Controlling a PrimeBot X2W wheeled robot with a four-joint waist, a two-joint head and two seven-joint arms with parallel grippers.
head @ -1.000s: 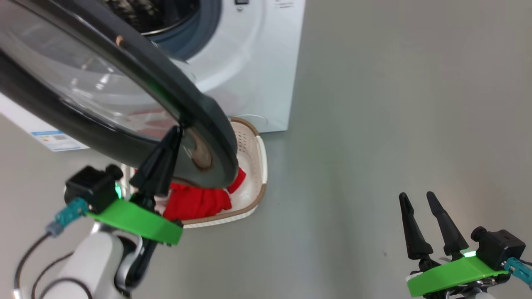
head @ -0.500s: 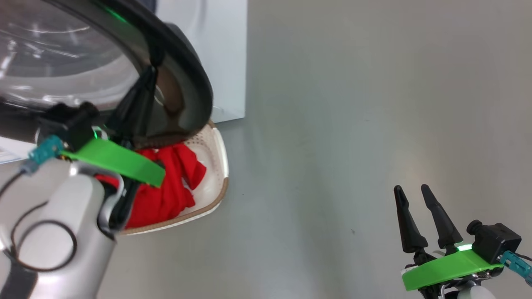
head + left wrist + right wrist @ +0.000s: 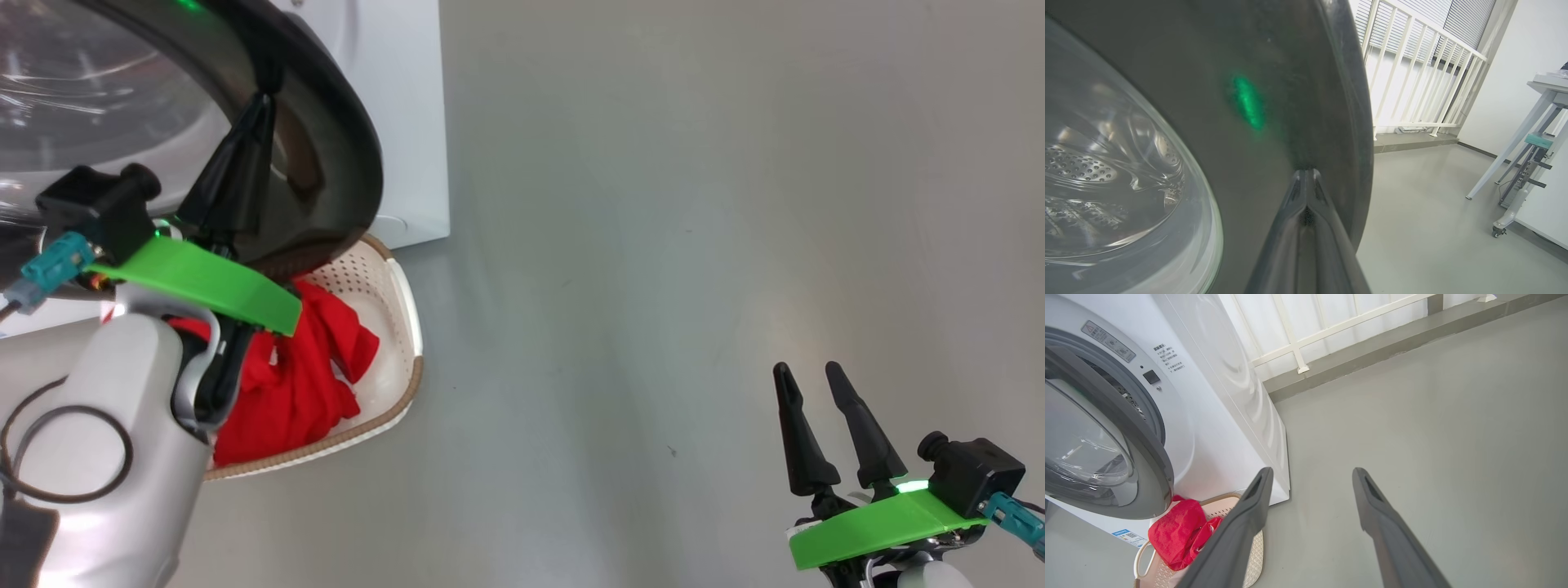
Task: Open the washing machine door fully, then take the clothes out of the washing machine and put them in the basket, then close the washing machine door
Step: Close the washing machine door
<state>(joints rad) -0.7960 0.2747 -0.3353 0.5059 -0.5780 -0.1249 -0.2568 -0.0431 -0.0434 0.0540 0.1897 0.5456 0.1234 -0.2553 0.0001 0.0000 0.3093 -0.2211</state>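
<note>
Since a second ago the left gripper (image 3: 260, 110), fingers pressed together with tips on the black rim of the door (image 3: 343, 163), has pushed it in toward the washing machine (image 3: 408, 122). It stands ajar, glass bulge facing the machine, free edge rightward. Clothes (image 3: 277, 392) lie in the basket (image 3: 404, 327) at the machine's foot, so only closing remains; the right gripper (image 3: 807, 369) hangs spread, empty

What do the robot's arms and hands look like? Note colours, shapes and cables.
The left hand and right hand each have two long, tapering black fingers on a flat bright-green plate, with a black boxy camera and a teal plug beside it. The left forearm is pale silver-grey, with a thin black cable looped on it.
</note>
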